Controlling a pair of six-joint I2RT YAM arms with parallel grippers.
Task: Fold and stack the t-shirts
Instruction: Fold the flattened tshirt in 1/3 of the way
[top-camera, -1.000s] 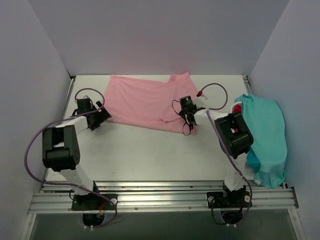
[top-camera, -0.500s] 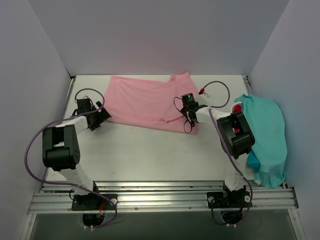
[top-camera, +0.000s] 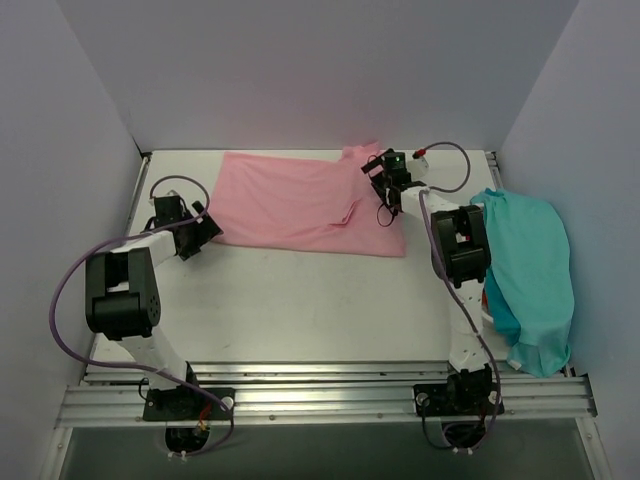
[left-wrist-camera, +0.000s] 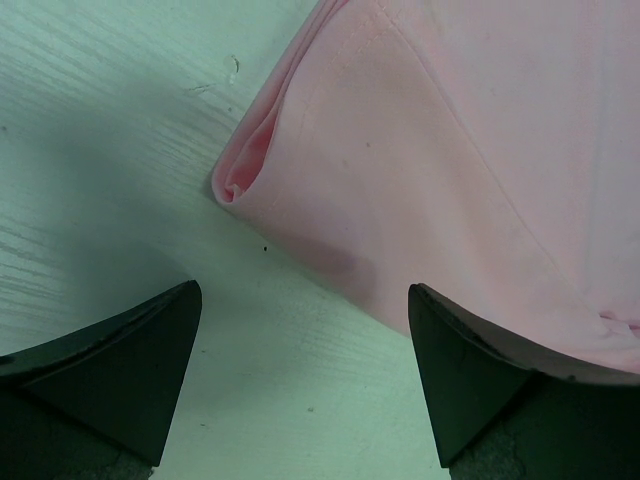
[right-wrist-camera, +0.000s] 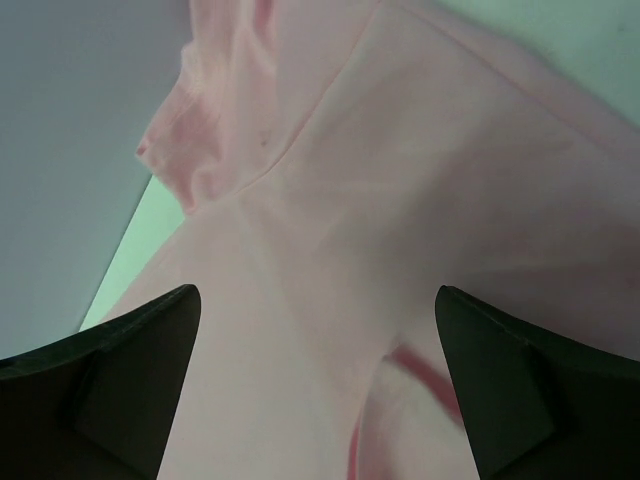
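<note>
We saw the soft light pink cotton t-shirt (top-camera: 290, 200) lying spread flat across the far half of the white table (top-camera: 300, 300). Our left gripper (top-camera: 207, 228) sat at the shirt's left edge, jaws wide apart and holding nothing. Our right gripper (top-camera: 383, 180) was over the shirt's far right corner, jaws likewise wide, gripping no cloth. A crumpled teal cotton t-shirt (top-camera: 535, 265) lay heaped at the table's right side.

Left gripper (left-wrist-camera: 300, 370) jaws wide apart above table (left-wrist-camera: 100, 150); pink t-shirt (left-wrist-camera: 450, 150) folded corner ahead, untouched.
</note>
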